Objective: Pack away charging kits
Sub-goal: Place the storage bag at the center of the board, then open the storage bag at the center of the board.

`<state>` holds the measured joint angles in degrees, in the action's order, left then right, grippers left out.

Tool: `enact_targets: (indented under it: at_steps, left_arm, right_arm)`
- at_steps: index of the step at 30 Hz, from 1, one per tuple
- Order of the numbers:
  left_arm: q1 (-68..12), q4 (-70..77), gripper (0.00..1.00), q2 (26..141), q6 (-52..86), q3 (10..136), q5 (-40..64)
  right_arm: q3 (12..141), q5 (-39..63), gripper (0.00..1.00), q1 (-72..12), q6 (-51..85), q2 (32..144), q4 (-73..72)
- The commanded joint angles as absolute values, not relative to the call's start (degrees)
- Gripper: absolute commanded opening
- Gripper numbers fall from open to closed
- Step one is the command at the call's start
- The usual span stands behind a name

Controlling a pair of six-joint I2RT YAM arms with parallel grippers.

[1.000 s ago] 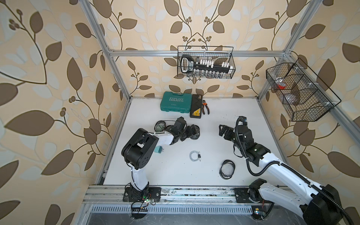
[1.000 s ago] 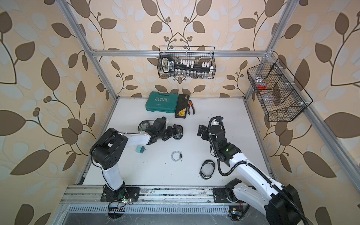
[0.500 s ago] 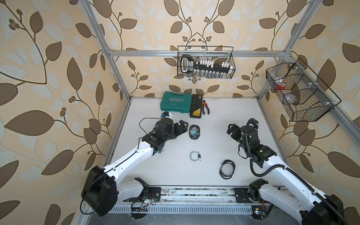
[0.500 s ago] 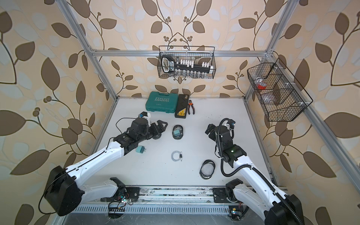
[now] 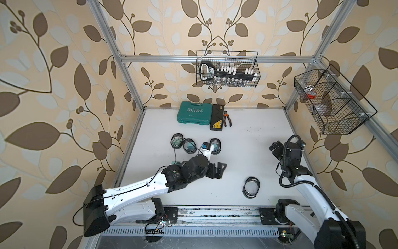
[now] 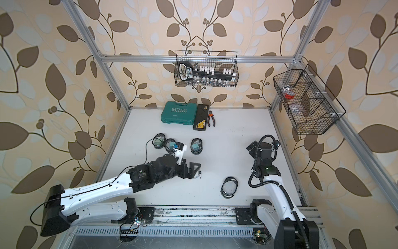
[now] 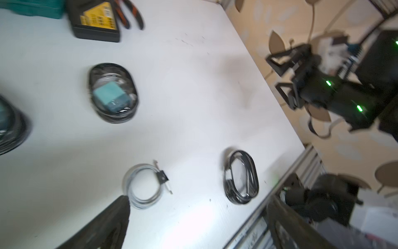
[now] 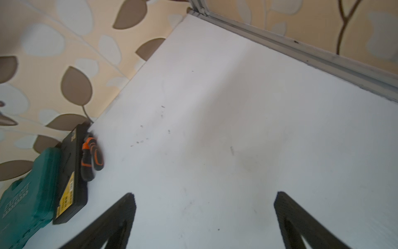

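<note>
Three oval clear pouches (image 5: 177,140) (image 5: 189,146) (image 5: 215,146) with teal plug adapters inside lie in a row at mid-table. An empty black-rimmed pouch (image 5: 251,187) lies nearer the front. In the left wrist view the coiled white cable (image 7: 143,186) lies just beside one finger of my left gripper (image 7: 198,201), which is open and holds nothing. In both top views that gripper (image 5: 217,170) (image 6: 192,170) hovers over the cable, mostly hiding it. My right gripper (image 8: 204,195) is open over bare table near the right wall (image 5: 275,148).
The teal tool case (image 5: 195,113), a black flat case (image 5: 217,117) and orange-handled pliers (image 5: 227,118) lie along the back wall. Wire baskets hang on the back wall (image 5: 227,69) and right wall (image 5: 331,101). An aluminium rail (image 5: 215,212) runs along the front edge.
My left gripper has left the row of pouches and swung toward the front, over the coiled cable. My right gripper has drawn back toward the right wall.
</note>
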<state>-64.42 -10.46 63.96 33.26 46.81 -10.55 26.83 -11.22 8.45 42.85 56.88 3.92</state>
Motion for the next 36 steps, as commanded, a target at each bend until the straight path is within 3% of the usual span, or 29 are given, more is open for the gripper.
enact_targets:
  at_steps: [1,9,18,31,36]
  left_arm:
    - [-70.5,-10.2,0.98,73.4,26.1,53.5,-18.9]
    - [-81.6,-13.7,0.91,95.7,23.0,68.8,-19.2]
    - [-83.3,-18.2,0.91,109.8,24.1,79.0,-17.8]
    - [-83.9,-33.6,0.95,127.7,25.3,99.7,-31.0]
    - [-83.8,-36.5,0.86,130.8,25.8,103.2,-34.2]
  right_arm:
    - [26.4,-0.7,1.0,11.4,40.2,60.7,-0.1]
    - [27.1,-8.6,0.99,14.6,43.5,63.0,2.0]
    - [23.8,-7.0,1.0,17.4,45.1,59.1,0.3]
    - [24.9,-4.9,1.0,17.5,44.4,61.7,0.0]
    - [24.6,-4.8,1.0,17.5,44.3,61.1,0.0]
